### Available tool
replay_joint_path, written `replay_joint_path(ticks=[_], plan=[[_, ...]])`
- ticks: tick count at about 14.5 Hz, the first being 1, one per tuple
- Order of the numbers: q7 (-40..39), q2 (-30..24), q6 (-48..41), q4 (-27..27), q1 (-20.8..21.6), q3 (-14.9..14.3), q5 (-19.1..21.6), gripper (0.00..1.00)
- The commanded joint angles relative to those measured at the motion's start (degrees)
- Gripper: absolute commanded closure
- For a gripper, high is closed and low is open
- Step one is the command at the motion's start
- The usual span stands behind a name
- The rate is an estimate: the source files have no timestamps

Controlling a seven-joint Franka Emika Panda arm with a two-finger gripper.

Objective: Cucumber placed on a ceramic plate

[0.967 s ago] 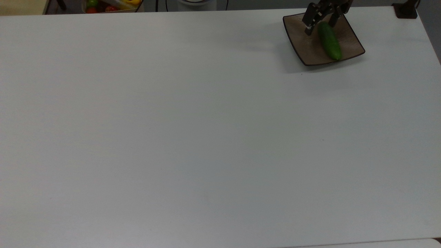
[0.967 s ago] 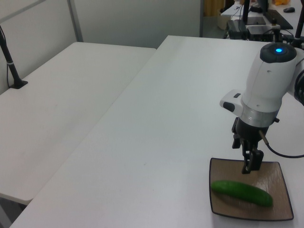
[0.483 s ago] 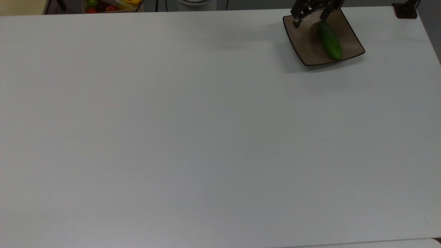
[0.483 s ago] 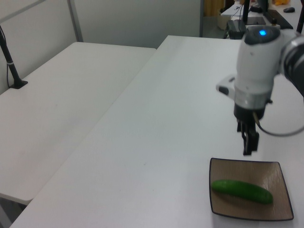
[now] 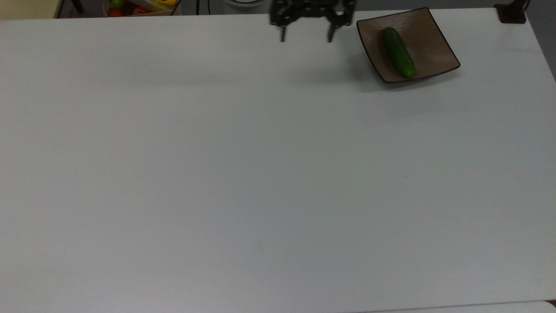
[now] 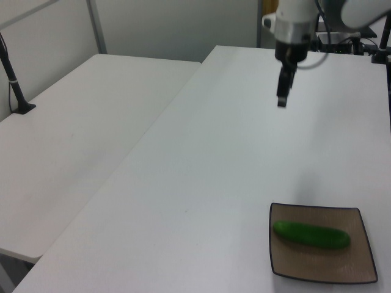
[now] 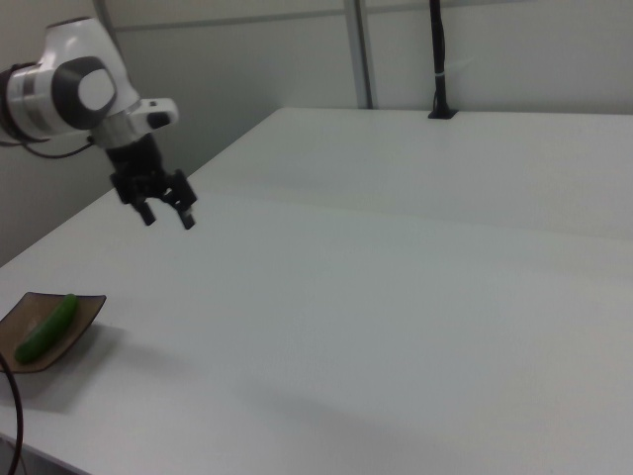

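Resting: the cucumber (image 5: pixel 398 52) lies flat on the ceramic plate (image 5: pixel 430 41), along the middle of it, untouched
Plate: square and brown, it sits on the white counter (image 5: pixel 260 174) at the far right corner in the top view, near the counter's near edge at the left view's right
Pincer: the pincer (image 5: pixel 306 38) hangs above the bare counter, well apart from the plate, at the top view's left of it; its two fingers point down, spread wide, with nothing between them
Arm: white, it reaches in from the right view's left (image 7: pixel 74 89)
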Motion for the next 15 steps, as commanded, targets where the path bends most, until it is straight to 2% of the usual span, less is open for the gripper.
replay_joint_path(ticks=[1, 2, 3, 6, 15], plan=[[-5.7, 0.1, -1.9, 2.5, -4.0, -4.2, 1.2, 0.00], [-7.6, 0.2, -2.2, 2.6, -4.9, -5.7, 1.3, 0.00], [-8.5, 0.3, -1.7, 2.5, -7.8, -5.7, 2.0, 0.00], [-12.2, 0.3, -1.6, 2.6, -12.9, -5.5, 4.6, 0.00], [-12.3, 0.5, -2.5, 3.9, -14.7, -4.8, 4.7, 0.00]])
